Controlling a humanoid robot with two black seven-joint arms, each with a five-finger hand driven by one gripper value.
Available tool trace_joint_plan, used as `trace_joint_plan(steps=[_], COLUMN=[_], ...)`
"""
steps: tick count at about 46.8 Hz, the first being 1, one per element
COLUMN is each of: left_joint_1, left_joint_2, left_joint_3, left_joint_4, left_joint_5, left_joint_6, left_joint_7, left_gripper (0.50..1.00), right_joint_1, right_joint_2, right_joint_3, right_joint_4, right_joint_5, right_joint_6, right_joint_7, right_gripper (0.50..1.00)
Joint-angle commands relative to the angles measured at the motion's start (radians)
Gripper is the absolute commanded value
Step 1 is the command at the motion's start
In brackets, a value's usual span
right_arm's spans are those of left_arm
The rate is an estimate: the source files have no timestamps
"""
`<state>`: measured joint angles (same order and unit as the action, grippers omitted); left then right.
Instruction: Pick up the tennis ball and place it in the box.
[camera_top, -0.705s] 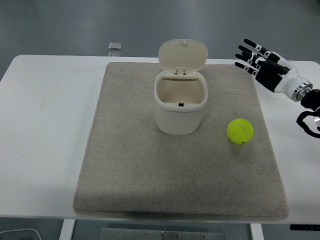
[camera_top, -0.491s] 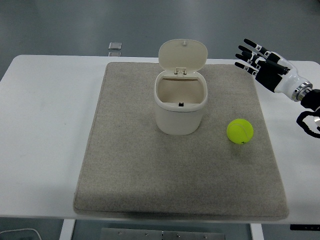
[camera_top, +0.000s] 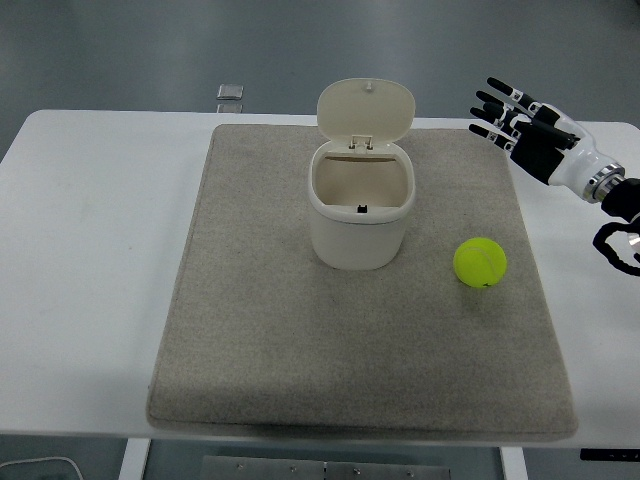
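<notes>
So far the task is at its very start: the tennis ball (camera_top: 480, 262) lies untouched on the grey mat (camera_top: 250, 340), toward the mat's right side, a little to the right of and nearer than the box (camera_top: 360, 225). The box stands upright near the middle of the mat with its hinged lid (camera_top: 366, 108) tipped back, so the opening is free and nothing shows inside it.

The right hand (camera_top: 520, 125) is up over the far right corner of the mat, fingers spread wide and holding nothing, well apart from the ball. By my reading, the step in hand is the reach. The next move calls for the hand to travel toward the near side and down over the ball, then close around it without nudging it, since a ball on a mat will roll easily.

The left arm is not in view. The right forearm is cut off by the picture's right edge, with a loop of black cable (camera_top: 618, 245) below it. A small grey object (camera_top: 230, 93) sits at the counter (camera_top: 90, 250) far edge; I cannot tell what it is.
</notes>
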<state>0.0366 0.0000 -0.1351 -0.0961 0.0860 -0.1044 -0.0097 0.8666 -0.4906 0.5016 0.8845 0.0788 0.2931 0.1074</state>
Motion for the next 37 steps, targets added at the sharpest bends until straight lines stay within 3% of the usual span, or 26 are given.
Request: trace_joint_plan(steps=[1,13,37], left_joint_1=[-0.001,0.000,0.000], left_joint_2=[0.000,0.000,0.000], left_joint_3=[0.000,0.000,0.000], left_joint_4=[0.001,-0.001,-0.001], left_joint_5=[0.000,0.000,0.000], left_joint_6=[0.000,0.000,0.000], left_joint_7=[-0.001,-0.001,0.000], left_gripper=[0.992,0.992,0.992], right_joint_1=[0.000,0.000,-0.005], right_joint_2=[0.001,0.001,-0.002], right_joint_3=[-0.002,0.002,-0.002], right_joint_4=[0.001,-0.001,-0.001], right_joint_5=[-0.002,-0.004,-0.007], right_joint_6=[0.000,0.024,0.011], right_joint_7=[0.000,0.002,0.003], right_gripper=[0.917,0.917,0.917])
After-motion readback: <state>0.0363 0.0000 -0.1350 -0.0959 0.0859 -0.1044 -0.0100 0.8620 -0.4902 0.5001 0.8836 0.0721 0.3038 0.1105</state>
